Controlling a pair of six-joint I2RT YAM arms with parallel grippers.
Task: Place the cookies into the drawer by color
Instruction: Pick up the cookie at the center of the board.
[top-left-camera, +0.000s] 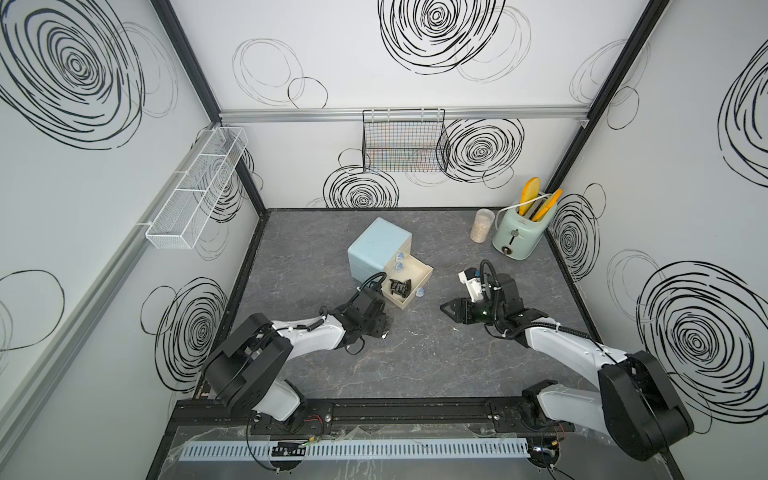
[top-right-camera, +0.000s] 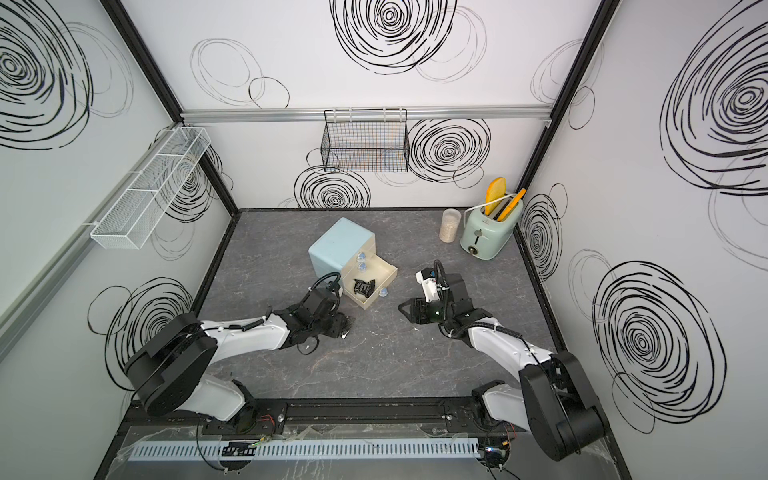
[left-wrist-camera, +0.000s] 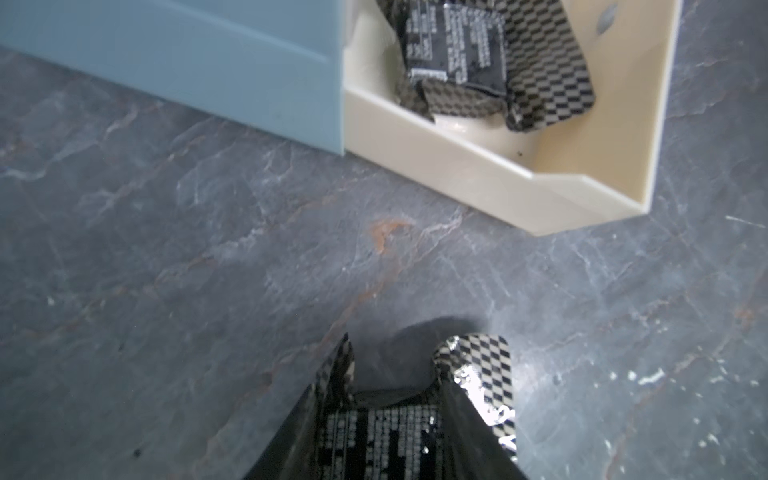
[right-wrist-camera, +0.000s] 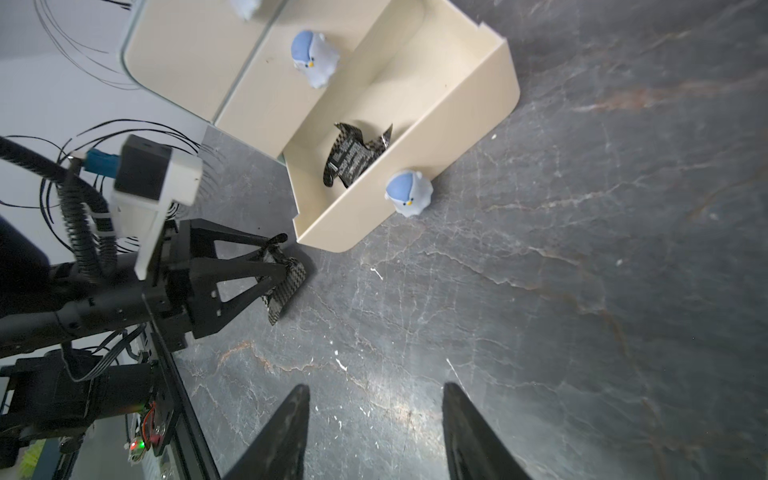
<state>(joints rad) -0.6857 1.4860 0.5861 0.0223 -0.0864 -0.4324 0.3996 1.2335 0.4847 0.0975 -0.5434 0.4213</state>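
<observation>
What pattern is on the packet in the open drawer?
Black and silver checks on the packet, clearest in the left wrist view.

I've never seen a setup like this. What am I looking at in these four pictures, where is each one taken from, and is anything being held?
Two robot arms stand at the near edge of a grey table. The two wide pictures come from one camera head overhead. The two close-ups come from cameras on the arms' wrists. On the table are a pale-blue cabinet with its bottom drawer pulled out, a mint toaster and a plastic cup. A black checkered packet lies in the drawer. The left fingers are closed on a second black packet, just outside the drawer. The right fingers are apart and hold nothing.
</observation>
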